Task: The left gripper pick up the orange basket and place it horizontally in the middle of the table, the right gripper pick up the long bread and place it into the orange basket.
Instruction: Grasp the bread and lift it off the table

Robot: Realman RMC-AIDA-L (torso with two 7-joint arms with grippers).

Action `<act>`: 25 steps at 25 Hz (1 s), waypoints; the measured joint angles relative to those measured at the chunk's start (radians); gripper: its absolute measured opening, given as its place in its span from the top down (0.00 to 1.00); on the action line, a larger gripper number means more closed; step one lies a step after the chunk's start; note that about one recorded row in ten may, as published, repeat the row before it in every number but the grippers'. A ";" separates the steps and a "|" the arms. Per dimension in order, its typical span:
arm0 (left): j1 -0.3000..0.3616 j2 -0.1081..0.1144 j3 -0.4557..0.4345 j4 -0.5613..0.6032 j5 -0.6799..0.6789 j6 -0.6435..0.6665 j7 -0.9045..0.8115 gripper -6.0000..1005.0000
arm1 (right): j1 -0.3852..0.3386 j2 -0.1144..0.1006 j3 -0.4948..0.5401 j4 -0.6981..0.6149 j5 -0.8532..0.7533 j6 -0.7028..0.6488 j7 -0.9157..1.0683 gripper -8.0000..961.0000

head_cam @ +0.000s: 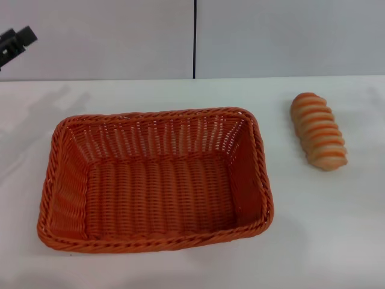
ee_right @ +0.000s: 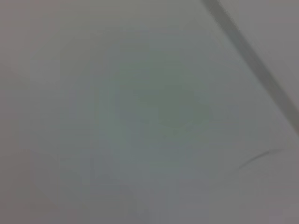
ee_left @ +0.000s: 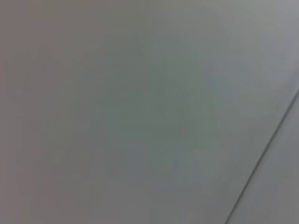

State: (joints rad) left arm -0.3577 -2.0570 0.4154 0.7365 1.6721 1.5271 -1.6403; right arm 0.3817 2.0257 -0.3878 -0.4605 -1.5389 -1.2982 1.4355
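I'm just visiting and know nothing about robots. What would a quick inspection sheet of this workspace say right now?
Surface: white table, bare around the two items.
Job's things: orange basket sits lengthwise across the middle-left of the table, empty; long bread lies on the table to the basket's right, apart from it, not yet in it.
Clutter: nothing seen.
Grippers: left gripper shows only as a black tip at the far left edge, above the table's back; whether it is open is unclear. Right gripper is out of view.
Cables: nothing seen.
Surroundings: pale wall panels behind the table with a dark vertical seam; both wrist views show only blank grey surface.
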 joint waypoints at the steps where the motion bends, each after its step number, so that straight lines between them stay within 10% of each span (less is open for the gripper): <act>1: 0.000 0.000 0.000 -0.035 -0.034 0.011 0.053 0.35 | 0.005 -0.012 -0.009 -0.038 -0.050 -0.029 0.069 0.19; 15: -0.019 -0.004 0.000 -0.207 -0.141 0.117 0.325 0.21 | 0.282 -0.130 -0.051 -0.405 -0.804 -0.358 0.648 0.19; 25: 0.018 -0.005 -0.003 -0.256 -0.255 0.206 0.470 0.21 | 0.387 -0.104 -0.323 -0.382 -1.033 -0.250 0.754 0.19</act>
State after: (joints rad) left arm -0.3392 -2.0620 0.4119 0.4806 1.4171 1.7335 -1.1704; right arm 0.7691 1.9217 -0.7106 -0.8422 -2.5723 -1.5478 2.1892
